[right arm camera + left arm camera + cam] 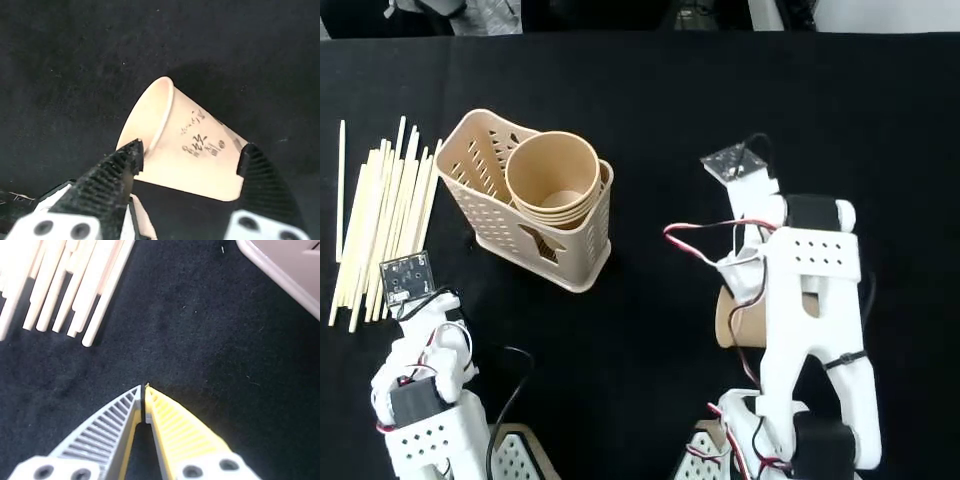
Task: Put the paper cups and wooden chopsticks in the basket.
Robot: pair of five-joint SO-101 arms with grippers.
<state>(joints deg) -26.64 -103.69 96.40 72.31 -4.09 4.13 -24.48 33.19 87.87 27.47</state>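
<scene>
A beige slotted basket (565, 262) stands left of centre with a stack of paper cups (552, 172) inside it. To its left, several wooden chopsticks (380, 225) lie loose on the black table. My left gripper (145, 388) is shut and empty just above the cloth, close to the chopsticks' ends (75, 285), and a corner of the basket (285, 265) shows beyond it. Another paper cup (200, 165) lies on its side; my right gripper (191, 150) is open with one finger on each side of it. From above, this cup (730, 322) peeks out under the right arm (810, 300).
The left arm (420, 410) sits at the front left corner, and red and black wires loop off both arms. Bare black cloth stretches between the basket and the right arm, and across the far side of the table.
</scene>
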